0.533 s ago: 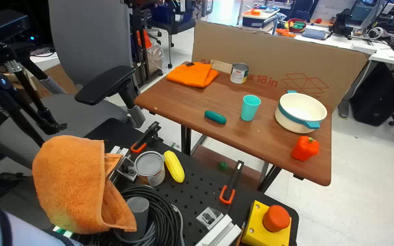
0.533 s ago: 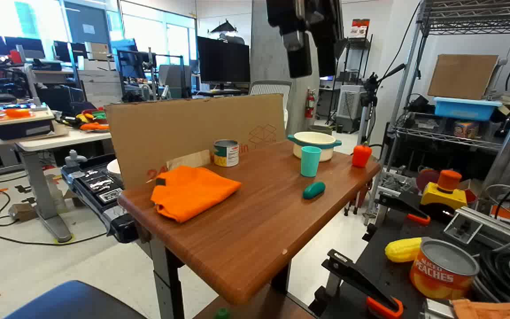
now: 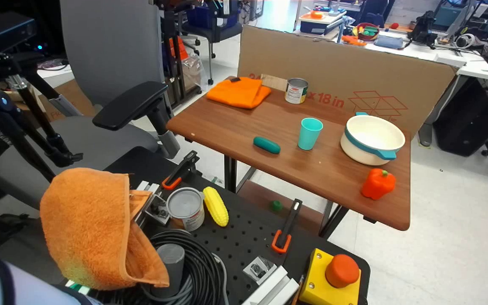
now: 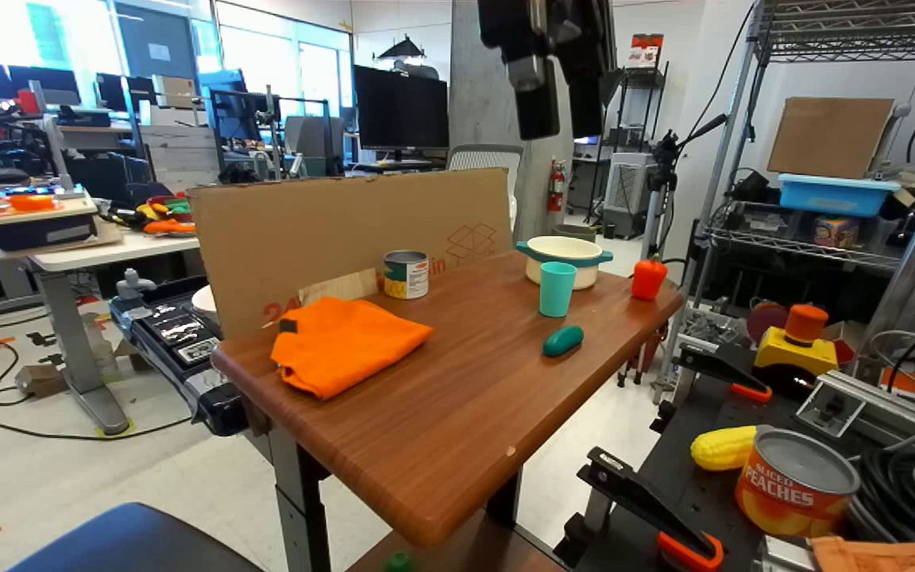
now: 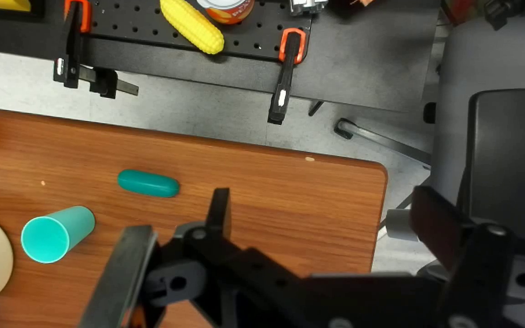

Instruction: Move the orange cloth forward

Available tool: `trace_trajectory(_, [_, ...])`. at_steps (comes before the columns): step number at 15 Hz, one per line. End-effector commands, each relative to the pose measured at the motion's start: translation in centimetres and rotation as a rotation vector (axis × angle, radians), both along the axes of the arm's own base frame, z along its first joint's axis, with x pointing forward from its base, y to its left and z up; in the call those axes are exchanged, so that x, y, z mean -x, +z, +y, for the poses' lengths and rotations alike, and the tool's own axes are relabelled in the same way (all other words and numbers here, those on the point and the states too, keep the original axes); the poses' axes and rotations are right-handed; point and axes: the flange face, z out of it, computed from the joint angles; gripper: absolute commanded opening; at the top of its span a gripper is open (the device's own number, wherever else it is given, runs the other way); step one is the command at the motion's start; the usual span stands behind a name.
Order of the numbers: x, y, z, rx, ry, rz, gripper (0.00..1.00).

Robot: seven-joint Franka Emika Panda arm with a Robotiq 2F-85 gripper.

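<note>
A bright orange folded cloth lies at the far left corner of the brown table in an exterior view. It also shows flat on the table in an exterior view, with a small black patch at one edge. The cloth is not visible in the wrist view. My gripper hangs high above the table, apart from the cloth. In the wrist view the gripper has its fingers wide apart with nothing between them, over the table's corner.
On the table are a can, green cucumber-like object, teal cup, cream pot and orange pepper. A cardboard sheet stands behind. A lighter orange towel hangs near the black workbench.
</note>
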Motion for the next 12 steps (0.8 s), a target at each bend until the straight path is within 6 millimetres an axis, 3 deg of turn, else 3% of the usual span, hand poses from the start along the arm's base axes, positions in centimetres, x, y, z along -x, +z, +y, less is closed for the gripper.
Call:
trace_trajectory(1, [-1.3, -0.5, 0.5, -0.001, -0.010, -0.021, 1.00])
trace_trajectory(3, [-3.2, -0.8, 0.9, -0.035, -0.050, -0.074, 1.00])
trace_trajectory(7, [-9.2, -2.2, 1.0, -0.066, -0.199, -0.210, 1.00])
trace_trajectory(12, [-16.5, -6.1, -0.2, -0.015, -0.334, -0.298, 1.00])
